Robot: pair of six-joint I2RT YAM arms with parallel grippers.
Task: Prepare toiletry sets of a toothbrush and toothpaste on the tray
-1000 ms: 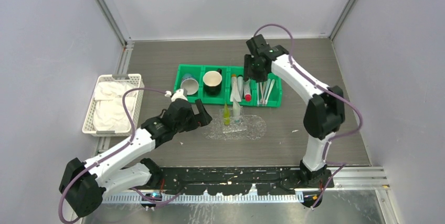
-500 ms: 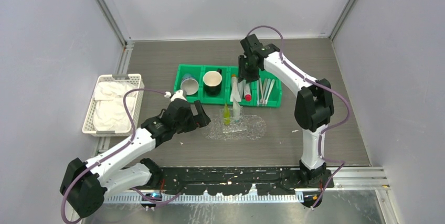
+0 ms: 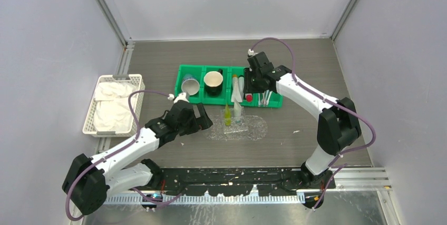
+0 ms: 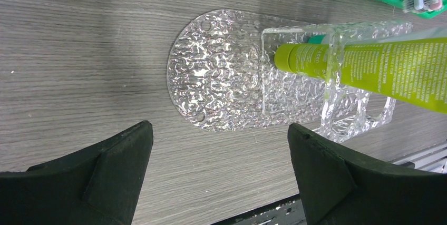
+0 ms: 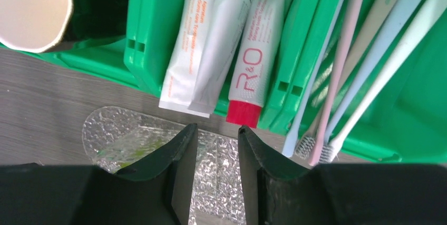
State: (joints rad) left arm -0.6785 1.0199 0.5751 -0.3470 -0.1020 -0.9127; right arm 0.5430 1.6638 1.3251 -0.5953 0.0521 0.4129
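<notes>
1. The table (image 3: 158, 61) bore everything.
2. A green bin (image 3: 277, 103) sat mid-table.
3. The tray (image 3: 255, 128) lay flat just in front of the bin.
4. The left gripper (image 4: 219, 130) hung near the tray's left end, fingers wide apart and empty.
5. The right gripper (image 5: 217, 135) hovered over the bin's near edge, with a narrow gap between its fingers and nothing held.
6. A yellow-green tube (image 4: 379, 64) stood in the tray's clear holder (image 4: 369, 125).
7. White tubes (image 5: 253, 51) and toothbrushes (image 5: 342, 67) lay in the bin.
</notes>
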